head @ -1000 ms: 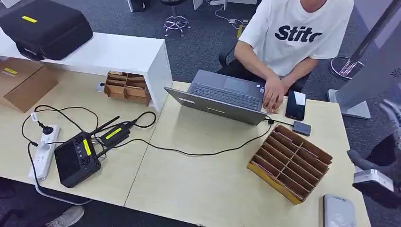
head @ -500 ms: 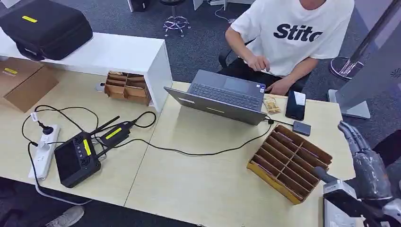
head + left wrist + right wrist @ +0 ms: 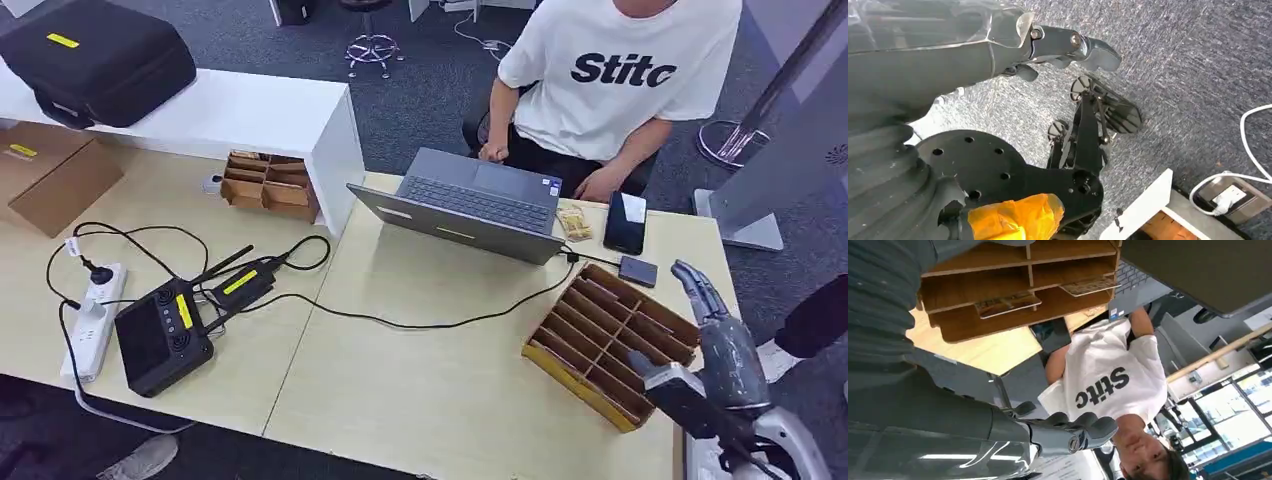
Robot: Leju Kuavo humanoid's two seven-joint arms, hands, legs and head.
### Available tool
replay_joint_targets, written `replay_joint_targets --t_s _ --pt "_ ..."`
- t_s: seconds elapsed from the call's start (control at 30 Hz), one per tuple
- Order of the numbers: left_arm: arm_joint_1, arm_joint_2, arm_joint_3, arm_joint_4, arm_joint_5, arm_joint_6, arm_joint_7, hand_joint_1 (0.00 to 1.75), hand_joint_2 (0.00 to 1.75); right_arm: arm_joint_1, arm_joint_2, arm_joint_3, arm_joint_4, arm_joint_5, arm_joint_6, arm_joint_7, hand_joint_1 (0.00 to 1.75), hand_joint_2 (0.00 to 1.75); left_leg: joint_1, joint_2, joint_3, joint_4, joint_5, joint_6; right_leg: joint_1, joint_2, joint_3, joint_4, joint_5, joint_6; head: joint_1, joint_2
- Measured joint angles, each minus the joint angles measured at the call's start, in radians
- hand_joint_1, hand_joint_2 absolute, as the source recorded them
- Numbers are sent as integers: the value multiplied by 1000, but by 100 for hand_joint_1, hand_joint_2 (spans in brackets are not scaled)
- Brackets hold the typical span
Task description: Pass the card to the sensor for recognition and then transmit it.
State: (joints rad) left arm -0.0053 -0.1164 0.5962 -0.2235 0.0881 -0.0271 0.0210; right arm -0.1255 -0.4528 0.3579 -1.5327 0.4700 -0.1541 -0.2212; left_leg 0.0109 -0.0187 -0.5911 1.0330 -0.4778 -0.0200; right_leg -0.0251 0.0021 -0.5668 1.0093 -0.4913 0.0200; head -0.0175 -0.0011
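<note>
One right hand (image 3: 722, 340) moved left beside card rack (image 3: 612, 342) (fingers spread, holding nothing); left unclear.

"Stitc" on person's white T-shirt (image 3: 620, 70)

light wood table (image 3: 420, 390), brown cardboard divider tray (image 3: 612, 343), grey laptop (image 3: 462, 205), black phone (image 3: 625, 223), black remote controller (image 3: 163, 335) with yellow label, white power strip (image 3: 92, 320), white T-shirt (image 3: 620, 70) with black lettering, grey-silver right hand (image 3: 722, 345)

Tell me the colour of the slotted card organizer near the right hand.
The card organizer is brown cardboard, clearest in the head view.
</note>
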Motion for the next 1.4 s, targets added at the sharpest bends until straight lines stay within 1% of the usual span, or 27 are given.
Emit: replay_joint_targets --t_s 0.17,0.33,0.5,0.93,1.2,1.23,1.27,1.3,1.33,1.37,1.4 --pt "-4 0 0 0 -2 5 1 0 175 -44 37 29 77 2 -11 11 0 175 0 0 0 0 0 0 0 0 0 0 0 0 0 0" --pt "-5 0 0 0 -5 6 3 0 175 -82 66 39 153 -4 -41 18 0 175 0 0 0 0 0 0 0 0 0 0 0 0 0 0" --pt "-9 0 0 0 -6 8 3 0 175 -99 87 44 217 -2 -64 19 0 175 0 0 0 0 0 0 0 0 0 0 0 0 0 0" --pt "-10 0 0 6 -3 15 4 0 175 -105 101 42 275 -3 -77 19 0 175 0 0 0 0 0 0 0 0 0 0 0 0 0 0" --pt "-10 0 0 8 5 16 4 0 175 -106 102 -10 298 -19 -89 10 0 175 0 0 0 0 0 0 0 0 0 0 0 0 0 0" --pt "-10 0 0 8 6 17 4 0 175 -106 102 -18 299 -21 -89 7 3 175 0 0 0 0 0 0 0 0 0 0 0 0 0 0" --pt "-10 0 0 8 8 17 4 0 175 -105 102 -27 301 -22 -88 4 47 175 0 0 0 0 0 0 0 0 0 0 0 0 0 0" --pt "-10 -1 0 8 8 17 4 0 175 -105 102 -33 301 -22 -87 1 138 175 0 0 0 0 0 0 0 0 0 0 0 0 0 0" --pt "-10 -1 0 8 8 17 4 0 175 -105 102 -40 301 -22 -86 -3 150 175 0 0 0 0 0 0 0 0 0 0 0 0 0 0" --pt "-10 -1 0 8 8 17 4 0 175 -105 102 -47 301 -23 -85 -6 150 175 0 0 0 0 0 0 0 0 0 0 0 0 0 0" --pt "-10 -2 0 8 10 17 4 0 175 -105 103 -51 301 -24 -83 -8 161 175 0 0 0 0 0 0 0 0 0 0 0 0 0 0"
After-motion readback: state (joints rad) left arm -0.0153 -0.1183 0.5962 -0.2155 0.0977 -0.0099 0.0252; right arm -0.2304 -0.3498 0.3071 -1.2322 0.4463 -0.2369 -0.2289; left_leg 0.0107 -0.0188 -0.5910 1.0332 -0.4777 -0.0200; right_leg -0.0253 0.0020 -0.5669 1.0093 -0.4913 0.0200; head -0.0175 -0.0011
